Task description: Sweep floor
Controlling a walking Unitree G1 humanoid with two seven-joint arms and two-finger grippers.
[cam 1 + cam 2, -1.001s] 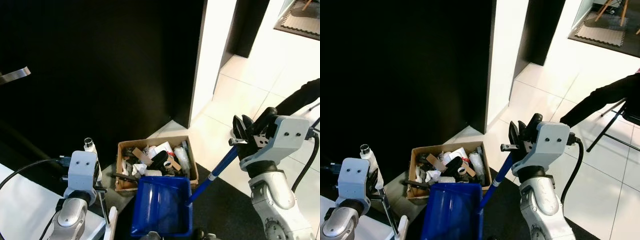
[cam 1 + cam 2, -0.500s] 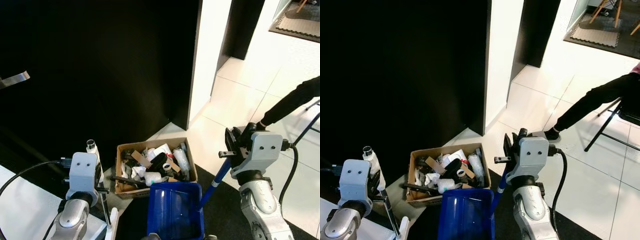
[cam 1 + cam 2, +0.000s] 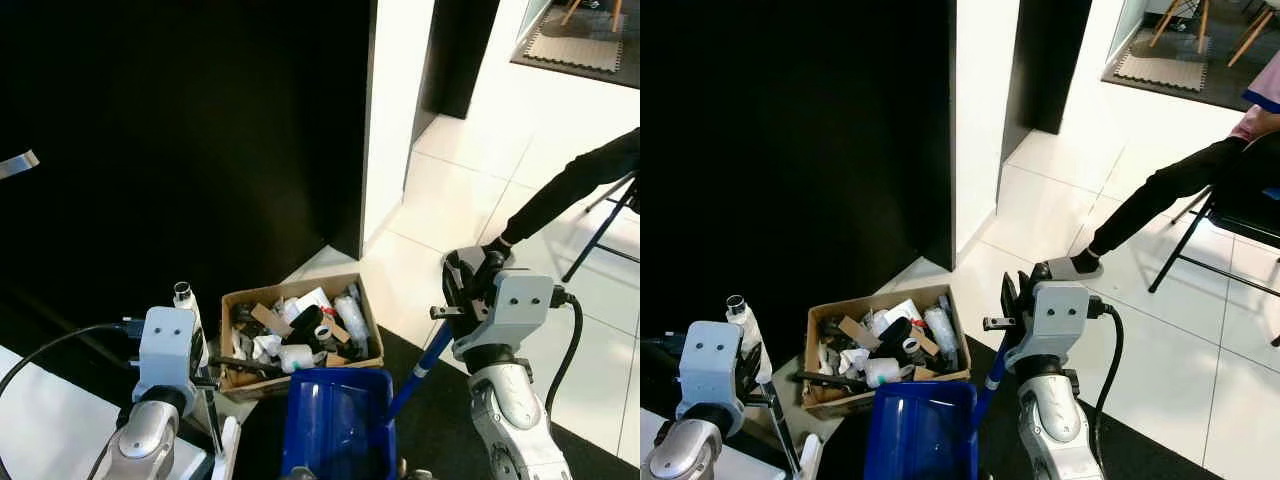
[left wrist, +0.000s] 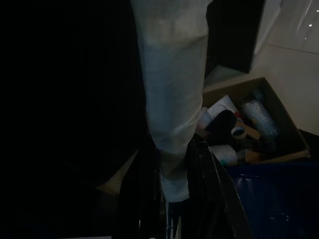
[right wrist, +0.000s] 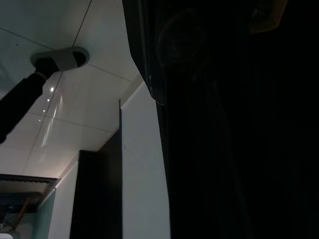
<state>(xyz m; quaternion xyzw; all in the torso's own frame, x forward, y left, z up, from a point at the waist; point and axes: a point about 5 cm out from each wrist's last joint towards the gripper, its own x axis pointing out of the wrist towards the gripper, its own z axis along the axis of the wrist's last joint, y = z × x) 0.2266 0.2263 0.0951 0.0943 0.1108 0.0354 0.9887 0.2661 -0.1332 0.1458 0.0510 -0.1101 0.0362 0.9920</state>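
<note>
We are holding a blue dustpan [image 3: 335, 425] by its long blue handle [image 3: 420, 362], and the landmark is the cardboard box [image 3: 298, 333] of trash against the dark wall. The pan is sitting just in front of the box, its far edge touching or almost touching the box's near wall, open side facing up. The handle is running up and away from the pan, off to the box's right, into our right end effector [image 3: 458, 300], whose fingers are wrapping around the handle's upper end. So the long axis is slanting from the pan low by the box to the end effector high on the right; tipping into the box is likely meaning a lift and swing toward the box, leftward. Our left end effector [image 3: 192, 368] is gripping a pale broom pole [image 4: 172, 99], standing upright just left of the box. A person's leg [image 3: 1160, 195] is stretching over the white tiles well beyond the box, to its right.
</note>
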